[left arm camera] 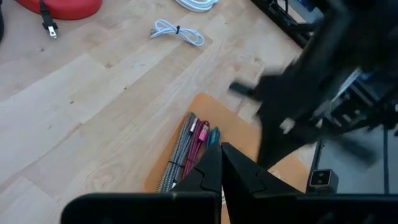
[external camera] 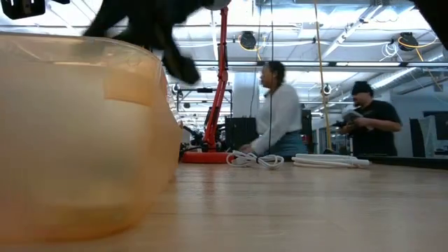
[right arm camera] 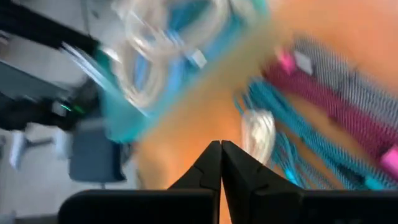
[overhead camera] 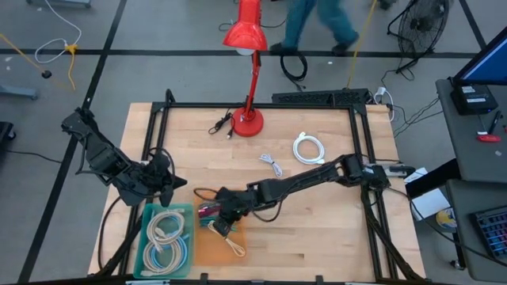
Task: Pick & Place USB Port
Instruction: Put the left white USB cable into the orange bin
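An orange tray (overhead camera: pixel 226 244) near the table's near edge holds braided pink, teal and grey cables (left arm camera: pixel 189 146), also in the right wrist view (right arm camera: pixel 348 118). A pale cable (right arm camera: pixel 258 130) lies beside them. A teal tray (overhead camera: pixel 166 237) to its left holds coiled white cables. My right gripper (overhead camera: pixel 224 212) hovers over the orange tray's far end, shut (right arm camera: pixel 221 144), with nothing showing between the fingertips. My left gripper (overhead camera: pixel 173 184) waits shut (left arm camera: pixel 221 148) just beyond the teal tray's far edge. A small white cable (overhead camera: pixel 272 164) and a larger white coil (overhead camera: pixel 309 149) lie loose on the table.
A red desk lamp (overhead camera: pixel 249 119) stands at the table's far middle, its black plug (overhead camera: pixel 218 127) lying beside the base. A black frame (overhead camera: pixel 261 104) borders the table. The orange tray's wall (external camera: pixel 70 140) fills the low view's left. People stand beyond the far edge (external camera: pixel 280 112).
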### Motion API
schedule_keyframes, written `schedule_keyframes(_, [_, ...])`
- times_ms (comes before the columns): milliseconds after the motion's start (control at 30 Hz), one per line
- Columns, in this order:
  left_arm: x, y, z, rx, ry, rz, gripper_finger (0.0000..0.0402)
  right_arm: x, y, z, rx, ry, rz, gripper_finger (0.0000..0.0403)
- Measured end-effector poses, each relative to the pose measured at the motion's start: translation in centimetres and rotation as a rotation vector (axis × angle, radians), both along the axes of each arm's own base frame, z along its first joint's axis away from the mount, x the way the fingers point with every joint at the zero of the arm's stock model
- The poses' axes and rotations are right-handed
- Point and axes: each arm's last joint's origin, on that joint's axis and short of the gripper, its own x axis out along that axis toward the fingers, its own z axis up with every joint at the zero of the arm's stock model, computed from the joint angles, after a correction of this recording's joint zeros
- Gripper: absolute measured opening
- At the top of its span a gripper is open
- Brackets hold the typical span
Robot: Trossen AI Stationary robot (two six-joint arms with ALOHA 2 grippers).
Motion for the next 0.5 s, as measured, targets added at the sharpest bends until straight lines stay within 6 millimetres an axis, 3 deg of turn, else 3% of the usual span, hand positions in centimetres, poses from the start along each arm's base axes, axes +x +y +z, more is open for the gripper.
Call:
schedule_keyframes(200, [0.0, 0.0, 0.0, 0.014, 0.005, -0.017, 0.0003, -1.9, -1.2, 6.3, -0.110, -0.145, -0.081, 0.0000])
schedule_keyframes(367, [0.0, 0.0, 0.0, 0.007, 0.011, -0.024, 0.0003, -5.4, -2.5, 9.9, -0.247, -0.066, -0.203, 0.0000])
schedule_keyframes(500, [0.0, -0.1, 0.0, -0.005, 0.022, -0.039, 0.0003, -8.6, -3.1, 11.7, -0.365, 0.048, -0.286, 0.0000])
